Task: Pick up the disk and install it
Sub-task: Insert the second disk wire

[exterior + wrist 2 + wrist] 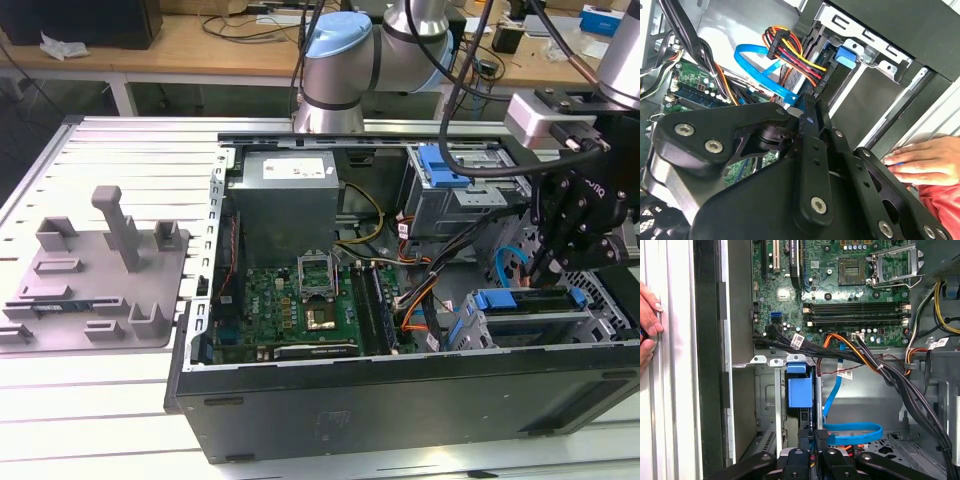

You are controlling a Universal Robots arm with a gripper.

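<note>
The disk [525, 303], silver in a blue carrier bracket, sits in the grey drive cage [497, 332] at the front right corner of the open computer case. In the first wrist view I see the disk [800, 390] end-on in its slot, blue bracket facing me. My gripper [545, 270] hangs just above the disk's inner end. In both wrist views its black fingers stand together, and the gripper [815, 434] tip is at the disk's edge with something thin between them. In the second wrist view the gripper [810, 107] points toward the cage's blue tab [846, 54].
A looped blue data cable [850, 432] and bundled power wires [865, 352] lie beside the cage. A person's hand [647, 320] rests on the table by the case wall. A second cage with a blue latch [440, 165] stands behind. A grey fixture tray [90, 285] lies at the exterior view's left.
</note>
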